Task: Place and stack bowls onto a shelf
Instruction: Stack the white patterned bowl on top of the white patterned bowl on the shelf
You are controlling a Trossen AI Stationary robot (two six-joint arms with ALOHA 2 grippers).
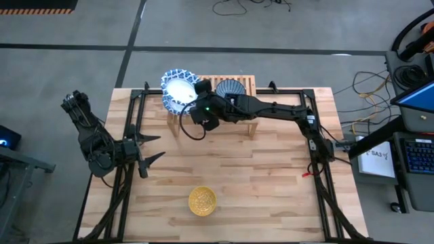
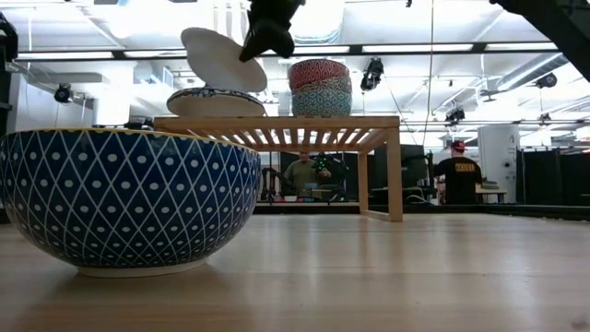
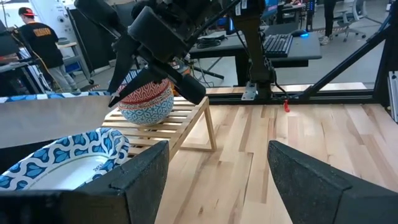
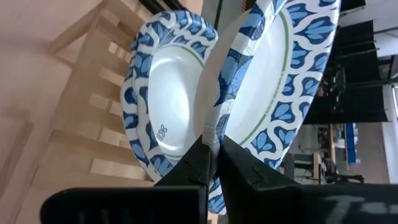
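My right gripper (image 1: 194,98) (image 2: 260,44) is over the left end of the light-wood shelf (image 2: 277,122), shut on a wide white bowl with a blue patterned rim (image 2: 217,57) (image 4: 280,74). Under that bowl, more wide bowls of the same kind (image 2: 215,101) (image 4: 163,112) are stacked on the slats. Small patterned bowls (image 1: 230,88) (image 3: 146,99) are stacked to the right of the middle of the shelf. A bowl that is yellow inside and blue-patterned outside (image 1: 202,200) (image 2: 129,198) sits on the table near its near edge. My left gripper (image 1: 152,149) (image 3: 217,165) waits open at the table's left side. My right gripper pinches the wide bowl's rim (image 4: 210,124) between its two fingers, one on the inner face and one on the outer. The fingers come from above, slanting down. The bowl is tilted steeply on edge above the stacked bowls; whether its lower edge touches them I cannot tell.
The shelf stands at the table's far edge, and its right end (image 1: 247,85) bears no bowl. Black frame rails (image 1: 132,135) run along the table's left and right sides. People stand in the room beyond the table (image 2: 458,171).
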